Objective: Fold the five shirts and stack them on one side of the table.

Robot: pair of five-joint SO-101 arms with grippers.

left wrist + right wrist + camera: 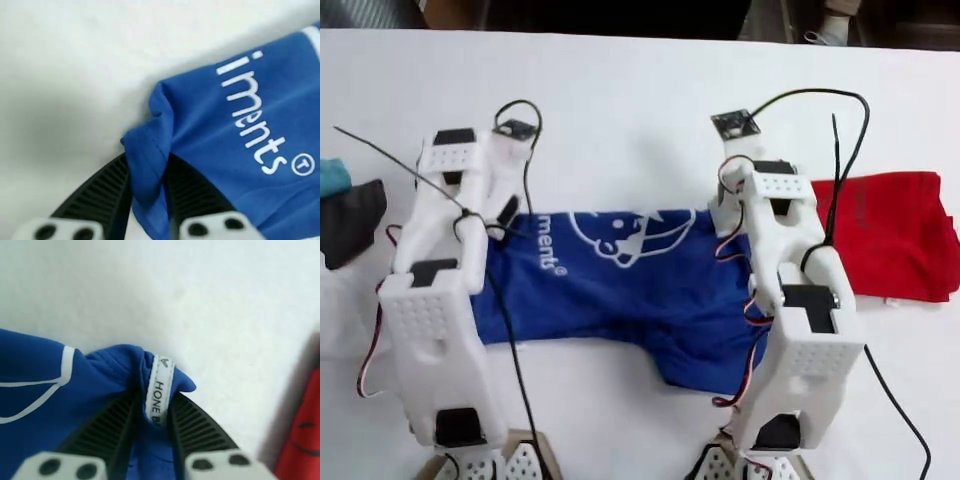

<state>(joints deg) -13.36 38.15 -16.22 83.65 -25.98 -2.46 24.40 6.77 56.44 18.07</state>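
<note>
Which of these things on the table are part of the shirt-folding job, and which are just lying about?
Part of the job: the blue printed shirt, pinched by the left gripper and the right gripper; the folded red shirt; the dark and teal cloth heap, probably waiting shirts.
Just lying about: the robot's black cables, on the white table.

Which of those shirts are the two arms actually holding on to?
The blue shirt, spread between the arms: the left gripper and right gripper each pinch an edge of it. The red shirt lies beside the right arm, ungripped.
</note>
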